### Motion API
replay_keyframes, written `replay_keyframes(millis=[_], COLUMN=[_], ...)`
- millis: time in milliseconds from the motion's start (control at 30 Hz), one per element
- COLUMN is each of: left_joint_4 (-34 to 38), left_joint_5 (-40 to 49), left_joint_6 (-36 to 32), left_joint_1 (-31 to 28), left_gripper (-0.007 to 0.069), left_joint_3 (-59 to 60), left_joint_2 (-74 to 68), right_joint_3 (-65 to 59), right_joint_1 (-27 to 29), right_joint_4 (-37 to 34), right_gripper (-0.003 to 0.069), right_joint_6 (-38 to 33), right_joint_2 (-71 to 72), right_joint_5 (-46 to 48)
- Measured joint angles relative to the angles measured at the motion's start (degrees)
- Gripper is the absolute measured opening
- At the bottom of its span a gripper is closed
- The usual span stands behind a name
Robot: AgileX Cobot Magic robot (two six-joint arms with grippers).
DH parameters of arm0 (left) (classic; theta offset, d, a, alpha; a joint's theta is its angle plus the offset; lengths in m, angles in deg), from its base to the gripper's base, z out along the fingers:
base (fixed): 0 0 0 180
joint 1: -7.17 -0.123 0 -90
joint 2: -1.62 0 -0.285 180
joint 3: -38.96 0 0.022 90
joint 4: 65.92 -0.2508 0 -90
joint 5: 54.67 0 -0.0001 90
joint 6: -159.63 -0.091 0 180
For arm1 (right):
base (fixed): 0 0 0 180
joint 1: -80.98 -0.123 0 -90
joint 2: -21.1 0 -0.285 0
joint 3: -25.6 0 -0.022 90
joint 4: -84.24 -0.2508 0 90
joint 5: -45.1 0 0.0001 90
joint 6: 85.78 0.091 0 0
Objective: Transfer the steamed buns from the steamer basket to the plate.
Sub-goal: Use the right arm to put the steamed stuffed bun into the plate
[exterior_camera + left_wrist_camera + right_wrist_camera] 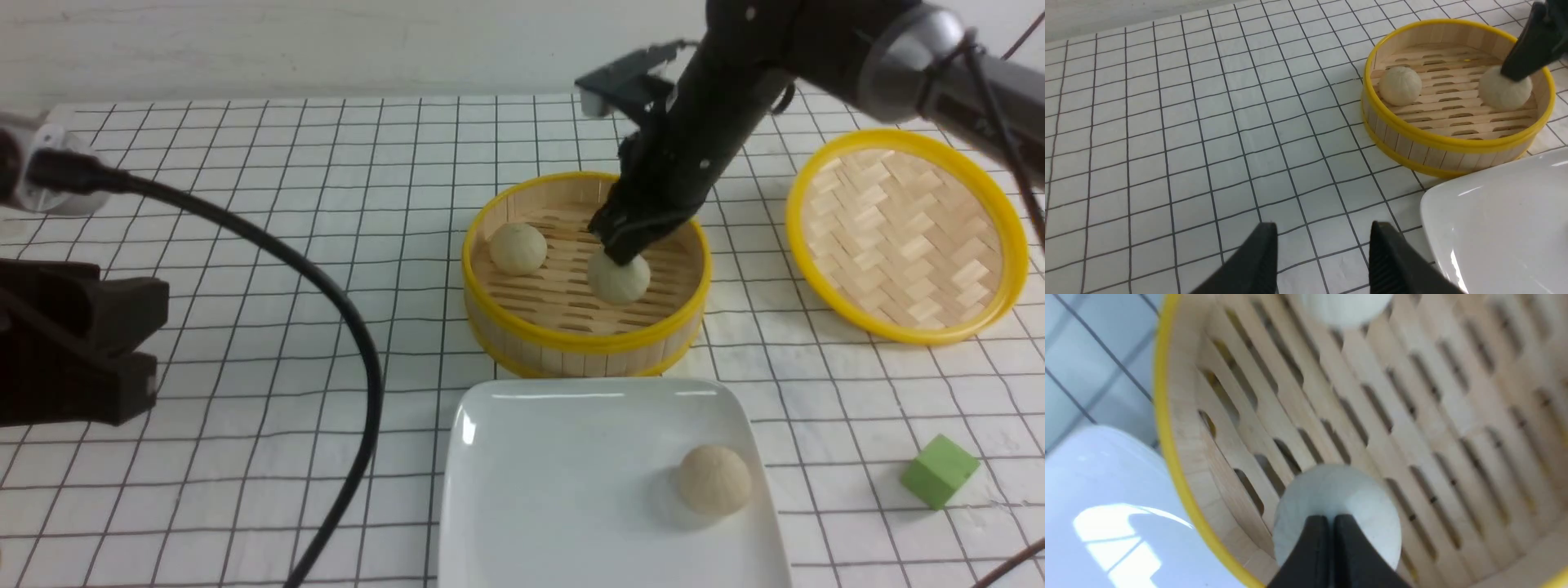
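the white cloth surface (245,204) ruled in black squares carries everything, and i place the rest by the round bamboo steamer basket (571,359) with its yellow rims. the large glossy white ceramic plate (531,490) lies just on my side of the basket, so a bun needs only a short carry over the wall. the shallow herringbone-woven lid (906,237) with a yellow rim lies to the basket's right, apart from it, leaving the basket open from above.

my right gripper (622,253) reaches down into the basket's right half. its jaws are clenched flat against each other, and the tips are pressed into the top of a round beige steamed bun (619,282) over the slatted floor. i judge that a hold: the bun is caught by its top in the tips, so i can carry it over to the plate.

my left gripper (1323,234) hangs released and empty, well to the basket's left, out of the way.

a second bun (518,248) sits in the basket's left half, and a third bun (714,480) is on the plate. a small green cube (939,470) lies to the basket's right and nearer me, no part of this job.
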Motion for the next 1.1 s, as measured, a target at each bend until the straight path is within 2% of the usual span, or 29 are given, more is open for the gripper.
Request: replay_keyframes(millis=[267,633,1100], left_joint_4=[-0.44,-1.07,-3.19], left_joint_5=[-0.25,-3.04,-4.59], left_joint_6=[0.0,0.0,0.0], left_joint_1=[0.0,0.0,0.0], left_gripper=[0.0335,0.0335,0.0335], left_joint_3=[0.0,0.0,0.0], left_joint_2=[-2.32,-3.25,-3.36], right_joint_3=[2.01,0.65,-22.27], right_joint_1=[0.0,-0.6,-6.57], right_joint_4=[0.0,-3.34,-2.41], right_gripper=[0.0009,0.0012,0.0012], right_joint_6=[0.75,6.18,7.25], right_joint_2=[6.21,8.33,16.48], right_joint_5=[3.15,3.36,3.03])
